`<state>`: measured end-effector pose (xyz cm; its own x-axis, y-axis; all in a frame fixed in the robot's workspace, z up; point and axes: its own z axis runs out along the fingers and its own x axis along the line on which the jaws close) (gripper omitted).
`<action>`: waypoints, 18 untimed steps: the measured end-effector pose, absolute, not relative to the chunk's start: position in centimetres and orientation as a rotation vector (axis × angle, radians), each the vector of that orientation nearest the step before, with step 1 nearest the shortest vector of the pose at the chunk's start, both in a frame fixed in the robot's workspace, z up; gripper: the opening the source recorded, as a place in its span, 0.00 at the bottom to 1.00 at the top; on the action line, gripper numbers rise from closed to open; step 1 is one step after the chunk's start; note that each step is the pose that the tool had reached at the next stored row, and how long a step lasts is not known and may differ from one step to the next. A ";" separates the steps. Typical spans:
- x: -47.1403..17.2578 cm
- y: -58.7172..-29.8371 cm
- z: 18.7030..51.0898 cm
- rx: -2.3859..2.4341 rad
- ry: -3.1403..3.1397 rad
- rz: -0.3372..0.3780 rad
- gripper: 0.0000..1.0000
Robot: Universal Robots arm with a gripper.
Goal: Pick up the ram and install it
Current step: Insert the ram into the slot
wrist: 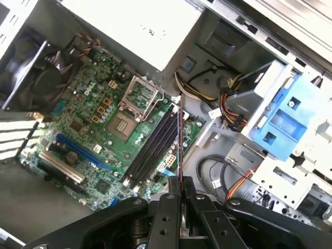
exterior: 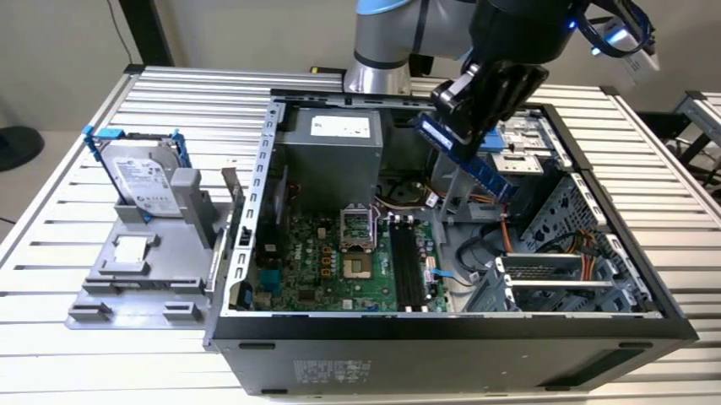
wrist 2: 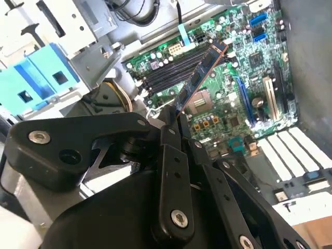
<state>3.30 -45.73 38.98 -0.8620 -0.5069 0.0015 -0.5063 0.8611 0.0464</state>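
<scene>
My gripper (exterior: 460, 114) is shut on the ram (exterior: 482, 167), a long slim dark strip that looks blue in the exterior view. It hangs tilted in the air above the open computer case (exterior: 451, 325), over the drive-bay side toward the exterior view's right. In the second wrist view the ram (wrist 2: 199, 78) sticks out from the black fingers (wrist 2: 171, 140) toward the green motherboard (wrist 2: 228, 98). In the first wrist view I see the ram (wrist: 179, 140) edge-on, lying at an angle to the long black memory slots (wrist: 150, 150) beside it and well above them. The slots (exterior: 408, 266) look bare.
A silver-labelled hard drive in a blue frame (exterior: 141, 177) stands on a grey holder (exterior: 135, 270) at the exterior view's left, outside the case. Inside are the power supply (exterior: 333, 143), the processor socket (exterior: 358, 228), orange cables (exterior: 507, 240) and a blue drive bracket (wrist: 282, 122).
</scene>
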 end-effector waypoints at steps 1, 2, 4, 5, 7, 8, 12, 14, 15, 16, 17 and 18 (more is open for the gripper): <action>3.3 -45.7 39.0 0.796 -3.025 -0.070 0.00; 3.3 -45.7 39.0 0.770 -3.032 -0.070 0.00; 3.3 -45.7 39.0 0.720 -3.045 -0.070 0.00; 3.3 -45.7 39.0 0.698 -3.050 -0.070 0.00; 3.3 -45.7 39.0 0.649 -3.062 -0.071 0.00; 3.3 -45.7 39.0 0.625 -3.067 -0.071 0.00; 3.3 -45.7 38.9 0.535 -3.085 -0.071 0.00; 3.3 -45.7 38.9 0.488 -3.094 -0.071 0.00; 3.3 -45.7 38.9 0.464 -3.098 -0.071 0.00; 3.3 -45.7 38.9 0.440 -3.102 -0.071 0.00; 3.3 -45.7 38.9 0.416 -3.105 -0.072 0.00; 3.3 -45.7 38.9 0.392 -3.109 -0.072 0.00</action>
<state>3.30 -45.73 38.88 -0.9688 -0.2480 0.0015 -0.2477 0.9677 0.0464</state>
